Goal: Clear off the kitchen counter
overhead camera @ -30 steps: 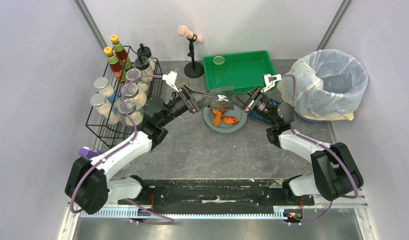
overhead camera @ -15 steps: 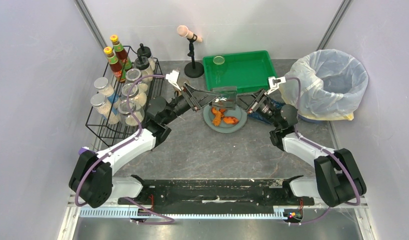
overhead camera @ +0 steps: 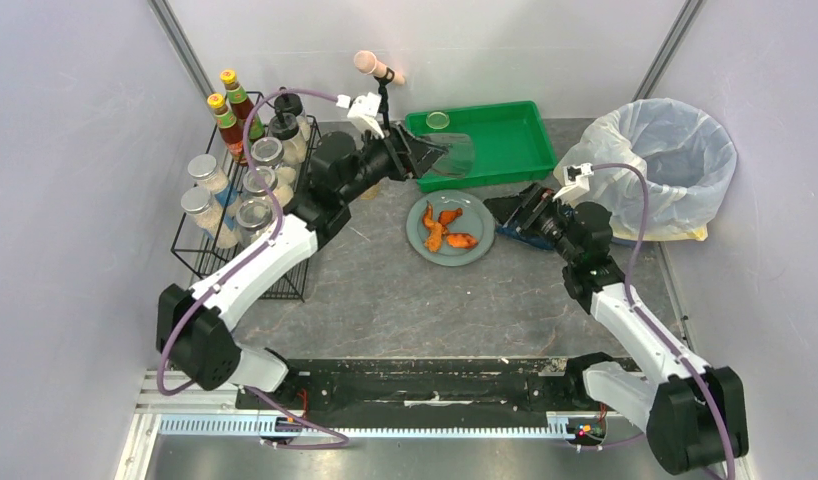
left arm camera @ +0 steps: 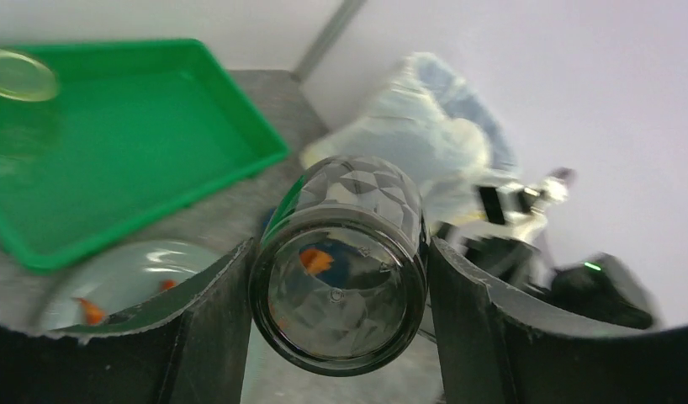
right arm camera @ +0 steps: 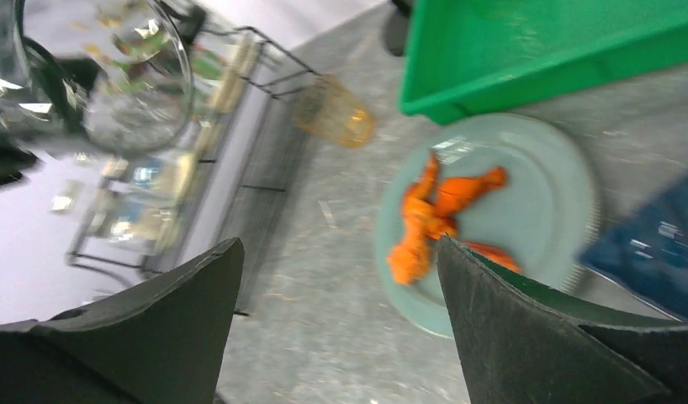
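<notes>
Right now the left gripper pinches a clear glass by its sides, the glass lying roughly level with its long axis running out along the fingers. It hangs over the near-left corner of the green tray, above the kitchen counter, so the set-down spot looks to lie just ahead and below. The right gripper has its jaws spread and empty above the plate of orange scraps; the right arm is the nearer to that plate.
</notes>
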`<state>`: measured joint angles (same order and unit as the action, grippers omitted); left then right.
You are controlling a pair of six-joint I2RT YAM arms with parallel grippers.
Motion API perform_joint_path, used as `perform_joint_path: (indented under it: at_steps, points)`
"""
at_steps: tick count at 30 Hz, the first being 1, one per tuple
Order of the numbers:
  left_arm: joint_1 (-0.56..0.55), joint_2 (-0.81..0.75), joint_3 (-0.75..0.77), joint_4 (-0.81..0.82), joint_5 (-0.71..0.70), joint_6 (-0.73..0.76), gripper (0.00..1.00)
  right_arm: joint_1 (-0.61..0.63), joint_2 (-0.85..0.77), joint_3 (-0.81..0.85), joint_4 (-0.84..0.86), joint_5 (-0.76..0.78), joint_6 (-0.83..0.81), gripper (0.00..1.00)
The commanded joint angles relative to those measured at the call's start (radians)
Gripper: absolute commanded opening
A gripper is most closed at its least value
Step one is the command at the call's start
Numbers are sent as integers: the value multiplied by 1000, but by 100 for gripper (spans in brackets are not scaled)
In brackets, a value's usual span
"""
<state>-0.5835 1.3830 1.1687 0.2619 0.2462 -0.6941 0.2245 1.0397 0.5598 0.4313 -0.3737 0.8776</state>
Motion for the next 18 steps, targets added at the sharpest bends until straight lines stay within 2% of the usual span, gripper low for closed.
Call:
perform_joint_path:
  at_steps: [1, 5, 9, 18]
  points:
    - [7, 128, 185, -273, -169, 350, 2, -3, -91, 84, -367, 208, -273, 89]
    - [7, 283, 352, -390, -241, 490, 2, -4, -145, 119, -517, 320, -386, 91]
    - [6, 428, 478, -410, -314, 584, 2, -5, -196, 128, -581, 394, -470, 94]
    - [6, 725, 708, -347, -388, 628, 2, -4, -255, 167, -688, 407, -576, 95]
